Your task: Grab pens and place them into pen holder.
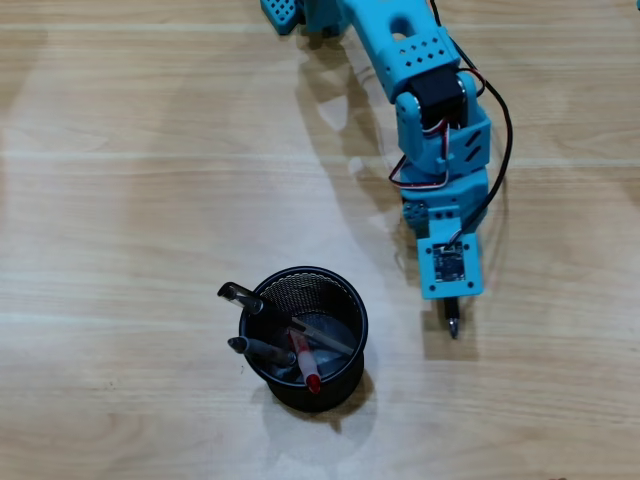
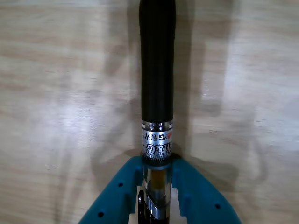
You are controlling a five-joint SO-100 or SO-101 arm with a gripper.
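The blue arm reaches down the table from the twelve o'clock edge in the overhead view, and its gripper [image 2: 157, 184] is clamped on a black pen [image 2: 158, 70]. The wrist view shows both teal fingers pressed against the silver band near the middle of the barrel, with the long dark body running straight out ahead. From above only the pen's tip pokes out below the wrist's little circuit board, at about four o'clock from the middle of the table [image 1: 120, 200]. The black mesh pen holder [image 1: 340, 375] stands at about nine o'clock from that tip, well apart from it, and already has pens in it: a red one [image 1: 305, 365] leaning at the rim, and dark ones sticking out toward nine and ten o'clock. What worries me is the grip: it sits near the middle, so the pen sticks out on both sides of the fingers, and a quick swing could, I think, twist it or let it slide. The other risk is the crowded cup. If the pen comes in low or slanted it may strike the rim or the pens fanned out on the far side, and either tip the light holder or bounce out onto the table. Whether the pen is clear of the wood right now I cannot tell.
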